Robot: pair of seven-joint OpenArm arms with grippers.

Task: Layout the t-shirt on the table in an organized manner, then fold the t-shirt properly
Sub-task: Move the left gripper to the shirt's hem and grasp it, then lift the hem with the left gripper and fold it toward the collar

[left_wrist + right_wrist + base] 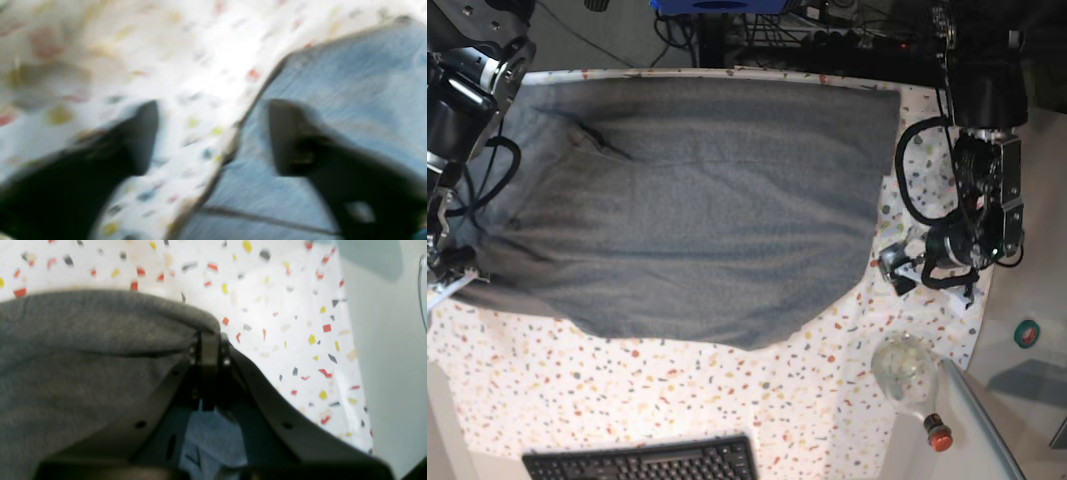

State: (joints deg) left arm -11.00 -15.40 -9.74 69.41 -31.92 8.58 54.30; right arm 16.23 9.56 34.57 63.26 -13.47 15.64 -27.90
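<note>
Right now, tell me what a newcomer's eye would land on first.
The grey t-shirt spreads over most of the speckled table. The right gripper is shut on the t-shirt's edge at the base view's left, while the left gripper stands open over its opposite edge. A keyboard sits at the near edge.

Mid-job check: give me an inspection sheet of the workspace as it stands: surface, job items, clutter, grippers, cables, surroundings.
Surface: table with speckled white cloth, bare along the near side.
Job's things: t-shirt spread wide over the far half, wrinkled near one corner, near edge uneven, not yet folded.
Clutter: clear bottle with red cap lying on the table's corner; black keyboard at the near edge.
Grippers: left gripper open, over the shirt's edge, holding nothing; right gripper shut on the t-shirt's edge.
Cables: black cable loop on the left arm; more cables beyond the far edge.
Surroundings: plain pale side surface beside the table.
</note>
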